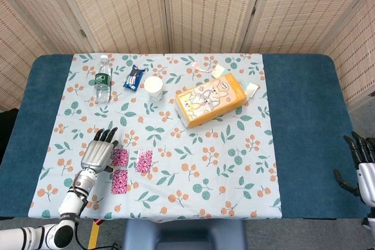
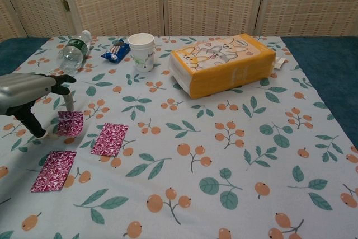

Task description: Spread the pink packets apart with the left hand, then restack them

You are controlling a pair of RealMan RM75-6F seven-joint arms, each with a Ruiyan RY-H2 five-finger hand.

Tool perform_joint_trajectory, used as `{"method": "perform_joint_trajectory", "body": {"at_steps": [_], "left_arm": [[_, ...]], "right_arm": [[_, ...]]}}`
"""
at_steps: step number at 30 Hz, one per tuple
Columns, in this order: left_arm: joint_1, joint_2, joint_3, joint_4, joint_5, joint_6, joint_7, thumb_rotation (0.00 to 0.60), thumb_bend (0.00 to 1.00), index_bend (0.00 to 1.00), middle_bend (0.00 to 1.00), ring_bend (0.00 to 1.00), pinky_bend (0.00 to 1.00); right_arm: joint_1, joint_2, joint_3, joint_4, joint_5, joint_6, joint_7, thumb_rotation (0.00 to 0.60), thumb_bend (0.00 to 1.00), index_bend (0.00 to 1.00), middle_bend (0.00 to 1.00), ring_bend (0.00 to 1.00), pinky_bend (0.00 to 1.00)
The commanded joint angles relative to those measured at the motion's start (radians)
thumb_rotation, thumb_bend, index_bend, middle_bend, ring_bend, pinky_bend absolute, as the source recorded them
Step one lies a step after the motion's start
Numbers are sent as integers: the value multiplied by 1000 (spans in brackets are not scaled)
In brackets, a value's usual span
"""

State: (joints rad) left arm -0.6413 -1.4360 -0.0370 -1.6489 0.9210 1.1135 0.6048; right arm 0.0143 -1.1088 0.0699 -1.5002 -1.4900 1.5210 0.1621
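Two pink packets lie apart on the floral cloth near its front left, and another is held just above it. One pink packet (image 1: 120,157) (image 2: 70,123) is at my left hand's fingertips, a second (image 1: 144,160) (image 2: 110,138) is to its right, and a third (image 1: 119,182) (image 2: 54,170) is nearer the front edge. My left hand (image 1: 98,151) (image 2: 29,92) hovers palm down with fingers stretched out. One fingertip (image 2: 70,106) touches the far edge of the first packet. The hand grips this packet between thumb and finger. My right hand (image 1: 360,159) hangs off the table's right end, fingers apart and empty.
At the back stand a water bottle (image 1: 102,78) (image 2: 74,50) lying on its side, a blue snack pack (image 1: 135,77) (image 2: 116,50), a white cup (image 1: 154,87) (image 2: 141,50) and an orange tissue pack (image 1: 211,100) (image 2: 224,62). Blue table ends (image 1: 304,133) flank the cloth.
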Motion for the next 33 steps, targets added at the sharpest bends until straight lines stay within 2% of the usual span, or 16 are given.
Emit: {"method": "perform_joint_trajectory", "body": {"at_steps": [1, 7, 16, 23, 33], "left_arm": [[20, 17, 15, -31, 32, 27, -4, 600, 215, 386, 15, 0, 0], [49, 35, 38, -79, 86, 62, -1, 600, 215, 377, 15, 0, 0], [68, 22, 47, -124, 111, 82, 28, 600, 215, 367, 15, 0, 0], [34, -36, 11, -126, 76, 60, 96, 600, 215, 359, 15, 0, 0], [-43, -126, -59, -104, -70, 29, 205, 600, 215, 343, 15, 0, 0]], "right_arm": [[0, 0, 0, 2, 0, -1, 2, 600, 394, 42, 32, 0, 0], [2, -4, 0, 10, 2, -6, 11, 600, 394, 42, 32, 0, 0], [2, -7, 0, 21, 4, -9, 21, 600, 394, 42, 32, 0, 0], [0, -9, -1, 29, 4, -7, 31, 600, 394, 42, 32, 0, 0], [-4, -12, 0, 41, 10, -7, 44, 600, 394, 42, 32, 0, 0]]}}
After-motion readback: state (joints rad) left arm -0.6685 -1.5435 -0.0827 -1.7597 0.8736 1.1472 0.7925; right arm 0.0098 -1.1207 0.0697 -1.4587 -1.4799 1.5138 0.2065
